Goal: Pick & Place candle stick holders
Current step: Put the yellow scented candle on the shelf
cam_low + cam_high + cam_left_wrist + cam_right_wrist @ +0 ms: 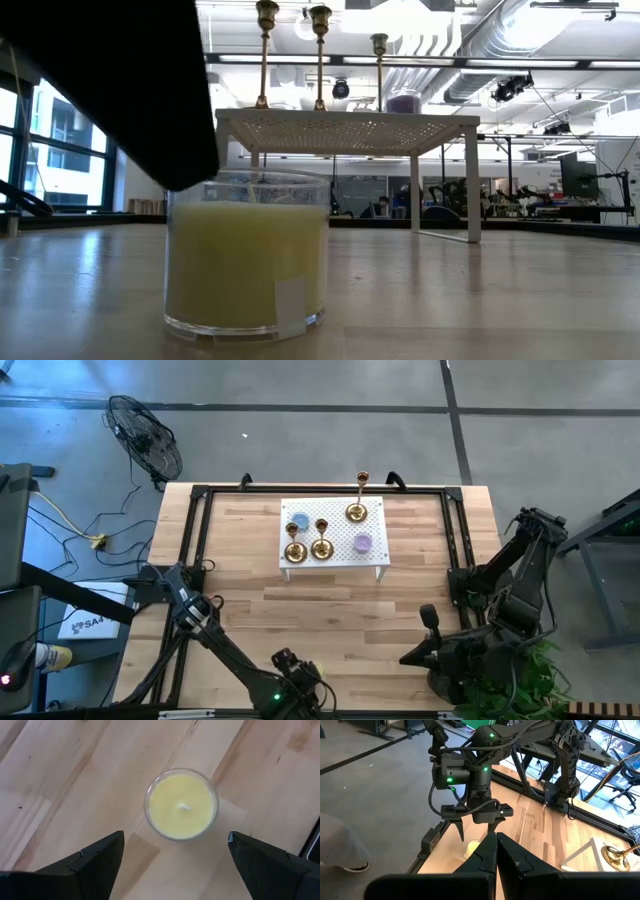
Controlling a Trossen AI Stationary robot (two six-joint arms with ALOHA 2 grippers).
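Three shiny gold candle stick holders [357, 500] [294, 546] [321, 544] stand by their round bases on a white perforated stand [340, 555] at the table's far middle. In the low view they rise above the stand's top [266, 50] [320, 50] [379, 65]. My left gripper [175, 838] is open near the table's front edge, pointing down. It hovers over a yellow candle in a clear glass jar [181, 805] without touching it. My right gripper [496, 837] is shut and empty at the near right [408, 657].
A blue jar [298, 520] and a purple jar [362, 542] also sit on the white stand. The yellow candle jar [245, 255] stands on the wooden table close to the low camera. A black frame [200, 520] runs along the table's edges.
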